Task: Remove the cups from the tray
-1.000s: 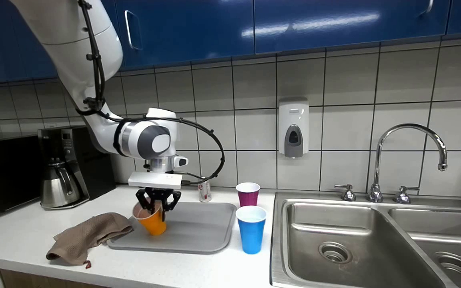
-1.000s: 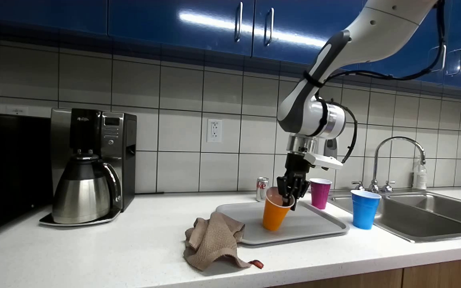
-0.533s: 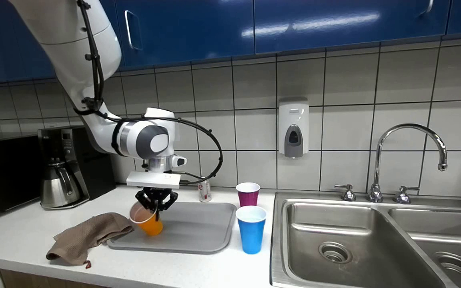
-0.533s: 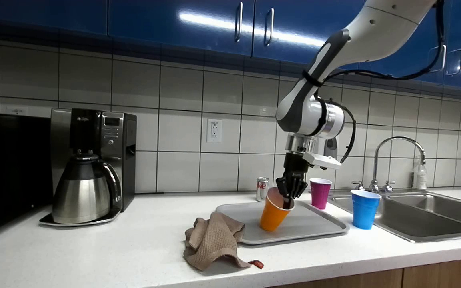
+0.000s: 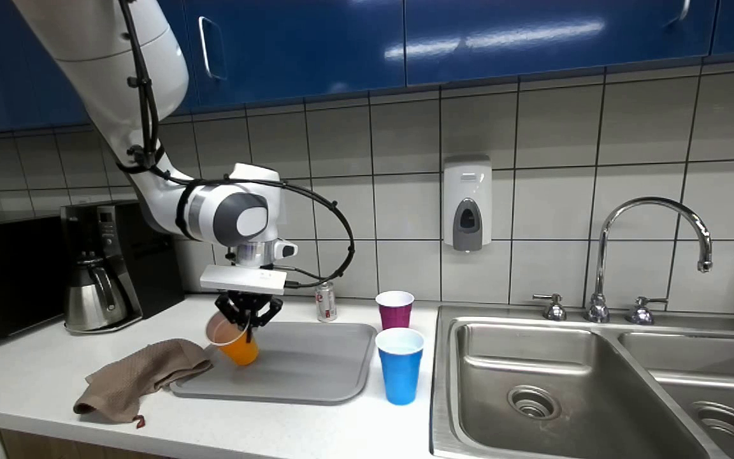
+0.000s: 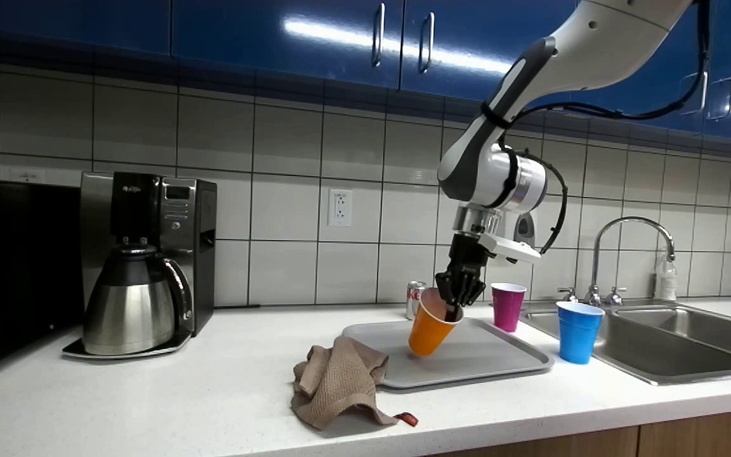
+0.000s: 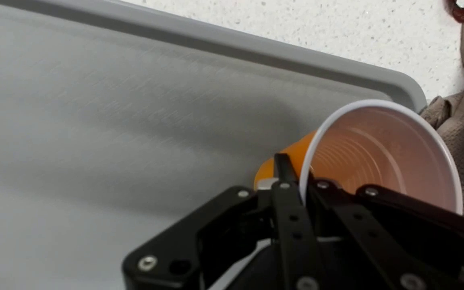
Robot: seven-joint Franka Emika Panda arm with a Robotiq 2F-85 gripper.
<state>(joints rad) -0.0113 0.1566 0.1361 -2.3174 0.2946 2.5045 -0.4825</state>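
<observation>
The orange cup [image 6: 429, 331] leans with its mouth tipped sideways, seemingly just above the grey tray [image 6: 492, 355] near the cloth end. My gripper [image 7: 299, 171] is shut on the wall of that cup, one finger [image 7: 285, 167] outside and the other within the mouth. Both exterior views show the gripper [image 5: 249, 333] pointing down over the cup's side. The purple cup [image 5: 395, 315] and the blue cup [image 5: 400, 376] stand upright on the counter beside the tray, between it and the sink.
A brown cloth [image 5: 144, 376] lies against the tray's corner. Behind the tray stands a soda can [image 6: 415, 298] by the tiled wall. A steel sink [image 5: 532, 325] with a tall faucet [image 5: 603, 255] lies beyond the cups. The coffee maker [image 6: 150, 266] stands at the opposite end.
The jaws have come together on the orange cup's wall. Its bottom has risen a little with the gripper, and it leans over more. Purple and blue cups stay put.
</observation>
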